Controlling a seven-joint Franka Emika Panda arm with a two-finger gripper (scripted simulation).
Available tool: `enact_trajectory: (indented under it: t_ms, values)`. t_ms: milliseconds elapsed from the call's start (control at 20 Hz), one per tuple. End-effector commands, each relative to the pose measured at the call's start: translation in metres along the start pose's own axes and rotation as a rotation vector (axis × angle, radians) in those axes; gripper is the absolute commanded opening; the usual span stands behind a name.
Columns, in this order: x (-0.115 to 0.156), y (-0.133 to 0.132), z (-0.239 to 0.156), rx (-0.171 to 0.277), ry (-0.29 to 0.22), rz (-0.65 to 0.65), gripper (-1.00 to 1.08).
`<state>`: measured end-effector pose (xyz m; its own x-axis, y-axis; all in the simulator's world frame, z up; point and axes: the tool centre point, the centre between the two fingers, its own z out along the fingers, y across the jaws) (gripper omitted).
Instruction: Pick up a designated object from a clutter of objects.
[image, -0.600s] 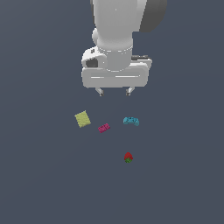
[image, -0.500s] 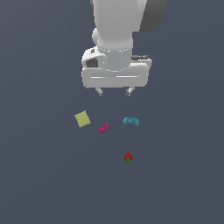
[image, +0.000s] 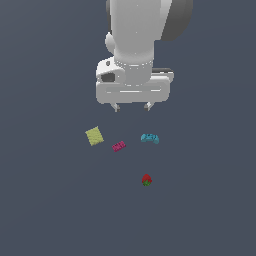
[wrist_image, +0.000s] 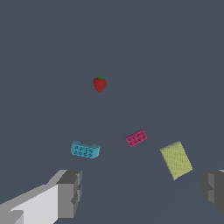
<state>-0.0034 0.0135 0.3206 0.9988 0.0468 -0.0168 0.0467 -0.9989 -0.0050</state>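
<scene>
The flat yellow-green square pad (image: 94, 135) lies on the grey floor at the exterior view's left of the clutter; it also shows in the wrist view (wrist_image: 176, 159). The magenta brick (image: 118, 146) lies beside it, the cyan curved piece (image: 149, 138) further to the exterior view's right, and the red strawberry (image: 146, 179) nearer the camera. My gripper (image: 132, 107) hangs open and empty above the floor, behind the clutter and apart from all items. In the wrist view both fingers (wrist_image: 70, 192) stand wide apart, with the pad near one of them.
The plain dark grey floor (image: 50, 200) spreads all around the four items. The white arm body (image: 132, 40) rises above the gripper at the top of the exterior view.
</scene>
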Motion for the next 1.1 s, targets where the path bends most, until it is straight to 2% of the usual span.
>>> enact_trajectory:
  t_ms: [0,550,1050]
  values:
    - [0.0,0.0,-0.001,0.0,0.0,0.0,1.0]
    - [0.001,0.017,0.021,0.0,0.001,-0.034,1.0]
    - [-0.006,0.066,0.082,0.001,0.006,-0.13,1.0]
